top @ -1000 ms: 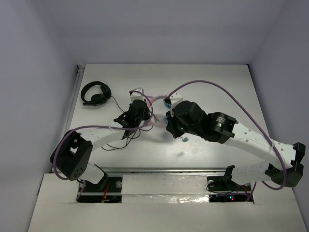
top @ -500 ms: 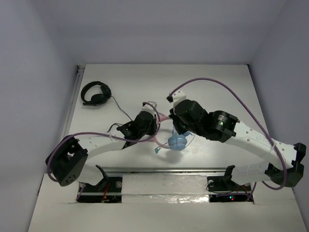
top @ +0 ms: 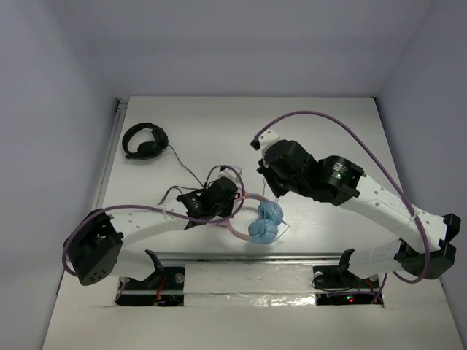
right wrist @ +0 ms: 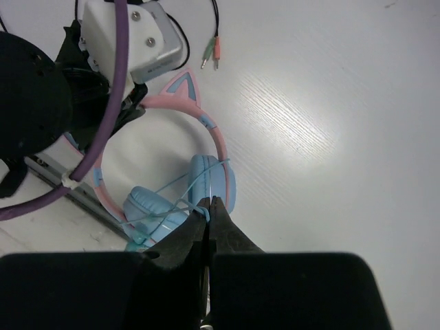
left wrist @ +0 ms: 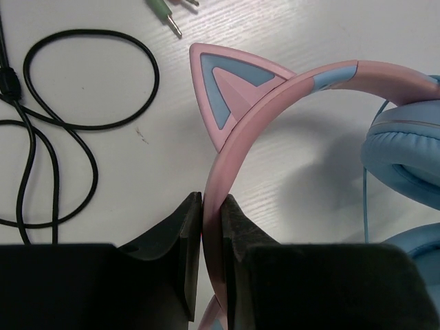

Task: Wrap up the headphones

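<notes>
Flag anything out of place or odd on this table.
The black headphones at the far left trail their black cable in loose loops right beside the left gripper: a likely snag. The pink headphones, clamped by the headband there, sit close to the table's near edge, their blue cable pinched in the right gripper.

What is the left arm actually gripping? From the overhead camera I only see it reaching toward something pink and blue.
Observer: Its wrist camera shows the left pincer shut on the pink headband of the headphones, right beside a cat ear.
Operator: And the right arm?
Observer: The right pincer is shut on the thin blue cable, which is strung across the blue earcups.
Operator: Is there anything small nearby that I can't make out?
Observer: Two little plugs, one green and one pink, lie on the table just beyond the headband.
</notes>
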Tool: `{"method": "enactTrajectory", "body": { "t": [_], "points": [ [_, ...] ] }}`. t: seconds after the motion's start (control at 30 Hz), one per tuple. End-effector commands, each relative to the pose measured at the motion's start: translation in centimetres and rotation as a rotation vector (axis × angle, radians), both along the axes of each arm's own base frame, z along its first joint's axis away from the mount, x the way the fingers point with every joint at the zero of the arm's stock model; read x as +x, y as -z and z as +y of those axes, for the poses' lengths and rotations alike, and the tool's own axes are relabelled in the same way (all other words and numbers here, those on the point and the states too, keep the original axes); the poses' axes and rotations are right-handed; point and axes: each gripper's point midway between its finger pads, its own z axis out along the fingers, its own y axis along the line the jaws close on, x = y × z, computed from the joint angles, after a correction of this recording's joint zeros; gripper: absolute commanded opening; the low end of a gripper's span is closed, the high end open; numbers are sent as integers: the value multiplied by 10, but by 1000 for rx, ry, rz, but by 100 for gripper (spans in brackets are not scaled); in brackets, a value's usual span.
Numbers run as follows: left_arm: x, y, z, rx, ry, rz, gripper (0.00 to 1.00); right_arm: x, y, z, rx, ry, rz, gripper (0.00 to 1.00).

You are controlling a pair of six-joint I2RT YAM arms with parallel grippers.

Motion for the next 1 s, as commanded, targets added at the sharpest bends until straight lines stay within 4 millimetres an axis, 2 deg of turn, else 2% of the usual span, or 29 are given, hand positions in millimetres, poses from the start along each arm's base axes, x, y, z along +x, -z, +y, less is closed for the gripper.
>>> {"method": "enactTrajectory", "body": {
  "t": [0.0,0.1,0.23,0.33,0.4,0.5,0.57,0.6,0.63,0.73,0.77,0.8,0.87,0.93,0.97],
  "points": [
    [-2,-10,-9,28,23,-11,0,-1,-16,-7,-29,-19,-10,0],
    [-4,-8,-6,53,16,-12,0,-5,-13,-11,-58,-26,15,0],
    [-6,-12,-6,42,23,-15,0,13,-19,-33,-114,109,-75,0],
    [-4,-19,-7,38,21,-29,0,26,-42,-45,-98,204,-170,0],
    [-8,-25,-17,-17,60,-25,0,33,-55,-47,-68,249,-221,0],
    [-13,-33,-27,-72,120,-27,0,43,-63,-53,-25,311,-287,0],
    [-15,-36,-30,-83,148,-32,0,52,-53,-62,-45,366,-319,0],
    [-18,-36,-35,-104,174,-24,0,56,-60,-58,13,377,-348,0],
    [-19,-35,-38,-115,184,-17,0,62,-50,-65,-16,408,-368,0],
    [-27,-36,-49,-158,239,3,0,77,-48,-76,14,473,-406,0],
    [-28,-39,-51,-173,251,-2,0,79,-35,-80,-11,483,-402,0],
    [-32,-45,-54,-200,274,-1,0,87,-35,-86,13,512,-415,0],
    [-35,-54,-58,-238,300,-10,0,88,-18,-91,25,511,-392,0],
    [-41,-72,-66,-312,342,-28,0,95,-12,-97,63,533,-387,0],
    [-38,-78,-65,-344,341,-33,0,94,1,-95,83,518,-357,0]
  ]
}}
